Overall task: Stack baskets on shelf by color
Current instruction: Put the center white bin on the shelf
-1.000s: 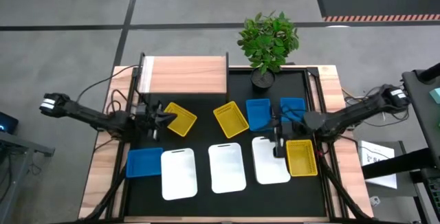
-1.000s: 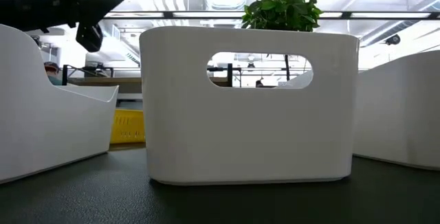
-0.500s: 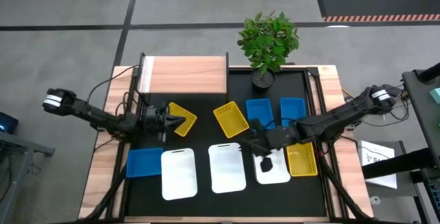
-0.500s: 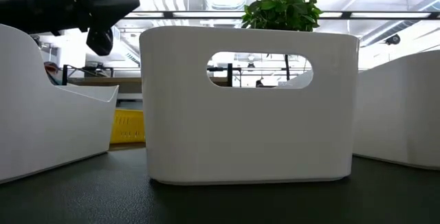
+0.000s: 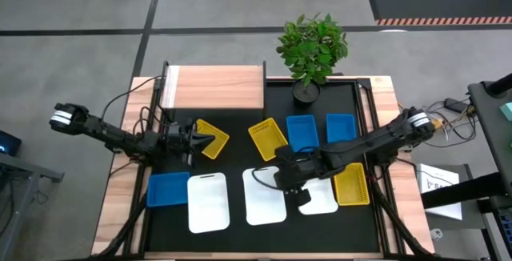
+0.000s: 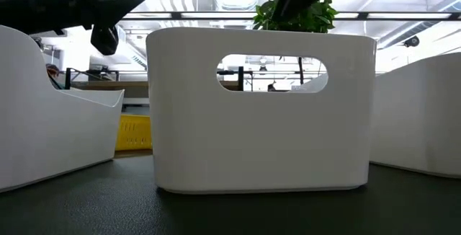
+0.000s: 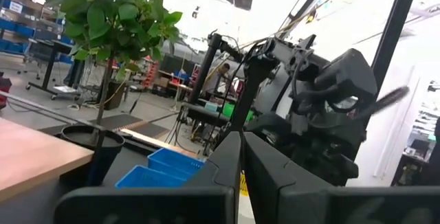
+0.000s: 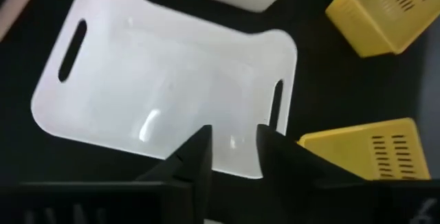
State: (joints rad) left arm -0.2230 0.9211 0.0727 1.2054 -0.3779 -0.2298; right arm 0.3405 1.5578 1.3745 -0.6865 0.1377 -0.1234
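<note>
The room is a workshop with a grey floor crossed by dark lines; the low view looks past ceiling lights and racks. The surface (image 5: 240, 145) is black with wooden edges, and a potted plant (image 5: 312, 49) stands at its far side. The light-wood shelf (image 5: 214, 87) sits at the far left corner, its long axis running left to right, nothing on it.

Three white baskets lie in a near row, long axes running near to far: left (image 5: 208, 202), middle (image 5: 264, 197), right (image 5: 320, 199). Beyond them, two yellow baskets (image 5: 210, 138) (image 5: 268, 138) lie skewed, and two blue ones (image 5: 301, 131) (image 5: 340, 126) lie square near the plant. A third yellow (image 5: 350, 184) lies beside the right white one, a third blue (image 5: 167, 189) beside the left white one.

The right hand (image 5: 286, 174) hangs over the middle white basket's far right corner, fingers (image 8: 196, 157) narrowly parted, holding nothing. The left hand (image 5: 210, 142) is over the left yellow basket, fingers (image 7: 230, 157) pressed together, empty.
</note>
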